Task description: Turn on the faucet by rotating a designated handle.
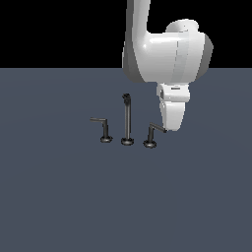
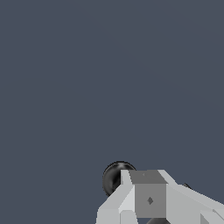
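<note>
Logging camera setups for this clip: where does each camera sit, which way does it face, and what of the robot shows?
Exterior view: off the arm, looking slightly down across the floor at the faucet; the white arm and gripper show beside the handle.
Wrist view: on the wrist, looking down at the floor; the pale gripper shows over a dark round part.
Shared: the gripper.

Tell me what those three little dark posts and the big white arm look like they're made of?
The faucet pieces, including the handle beside the gripper, look like dark metal: near-black, with faint grey glints on bars and round bases. The arm looks like glossy white plastic or painted casing, smoothly shaded with soft highlights. It's a simulator render, so these are only impressions.
</note>
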Robot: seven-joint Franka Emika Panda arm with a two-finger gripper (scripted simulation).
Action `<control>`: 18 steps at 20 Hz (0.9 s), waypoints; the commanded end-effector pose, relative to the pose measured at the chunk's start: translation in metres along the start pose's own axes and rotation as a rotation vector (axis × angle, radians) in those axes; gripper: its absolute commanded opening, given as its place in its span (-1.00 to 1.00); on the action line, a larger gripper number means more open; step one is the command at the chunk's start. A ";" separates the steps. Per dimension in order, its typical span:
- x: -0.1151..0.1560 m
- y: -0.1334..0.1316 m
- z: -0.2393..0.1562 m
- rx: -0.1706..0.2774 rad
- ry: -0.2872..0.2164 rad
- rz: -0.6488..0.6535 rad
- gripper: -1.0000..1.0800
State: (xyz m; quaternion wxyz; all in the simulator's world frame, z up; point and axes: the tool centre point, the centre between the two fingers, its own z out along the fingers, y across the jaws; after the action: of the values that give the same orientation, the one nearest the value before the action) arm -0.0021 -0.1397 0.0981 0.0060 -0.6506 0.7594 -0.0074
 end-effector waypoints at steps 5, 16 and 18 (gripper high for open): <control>-0.005 0.029 0.000 -0.018 -0.001 0.001 -1.00; -0.038 0.045 -0.001 -0.017 0.000 0.003 -1.00; -0.047 0.051 -0.001 -0.019 -0.001 0.001 -1.00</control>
State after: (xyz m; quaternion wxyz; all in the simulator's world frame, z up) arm -0.0428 -0.1106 0.0979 -0.0004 -0.6383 0.7698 -0.0042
